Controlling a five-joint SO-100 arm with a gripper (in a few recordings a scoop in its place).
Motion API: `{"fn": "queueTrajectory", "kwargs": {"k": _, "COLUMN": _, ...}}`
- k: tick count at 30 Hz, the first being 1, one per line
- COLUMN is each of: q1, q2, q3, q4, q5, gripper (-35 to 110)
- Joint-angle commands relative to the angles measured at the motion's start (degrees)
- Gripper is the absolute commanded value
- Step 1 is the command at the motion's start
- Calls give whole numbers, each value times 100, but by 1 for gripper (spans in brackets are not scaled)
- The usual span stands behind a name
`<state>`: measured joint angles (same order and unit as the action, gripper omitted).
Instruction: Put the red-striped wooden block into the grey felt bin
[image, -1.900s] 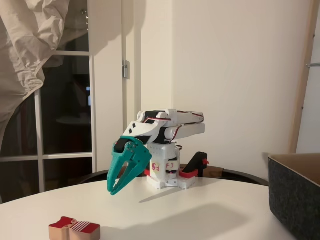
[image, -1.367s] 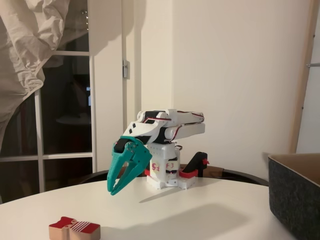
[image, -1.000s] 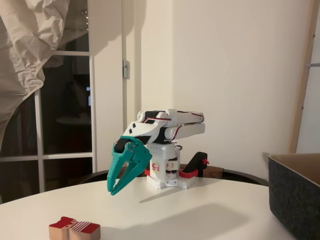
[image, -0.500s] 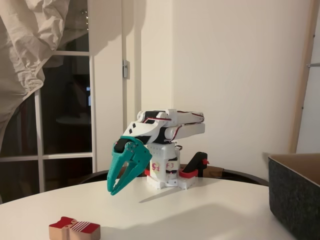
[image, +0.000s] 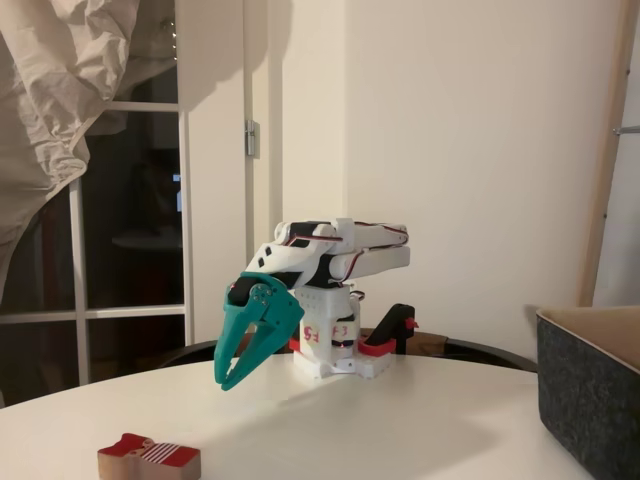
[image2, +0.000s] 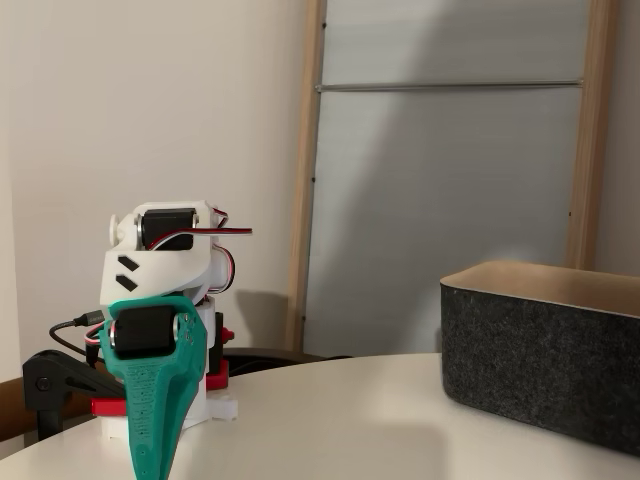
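Note:
The red-striped wooden block (image: 148, 458) lies flat on the white table at the bottom left of a fixed view. My teal gripper (image: 224, 384) hangs tips-down just above the table, behind and to the right of the block and well apart from it. Its fingertips meet and hold nothing. The arm is folded back over its white base (image: 335, 350). The grey felt bin (image: 592, 400) stands at the right edge. From the other side, the gripper (image2: 148, 470) shows edge-on at the lower left, and the bin (image2: 540, 370) is at the right with its tan inside rim showing.
The round white table (image: 400, 425) has open surface between gripper and bin. A black and red clamp (image: 392, 332) holds the base at the table's far edge. Behind are a window with draped cloth (image: 70, 90) and a plain wall.

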<state>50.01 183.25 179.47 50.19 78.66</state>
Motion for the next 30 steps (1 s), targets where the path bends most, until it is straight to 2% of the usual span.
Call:
{"fn": "queueTrajectory", "kwargs": {"k": 1, "q1": 88, "q2": 105, "q3": 70, "q4": 44, "q5": 70, "gripper": 0}}
{"fn": "queueTrajectory", "kwargs": {"k": 30, "q1": 88, "q2": 105, "q3": 70, "q4": 44, "q5": -9, "gripper": 1}}
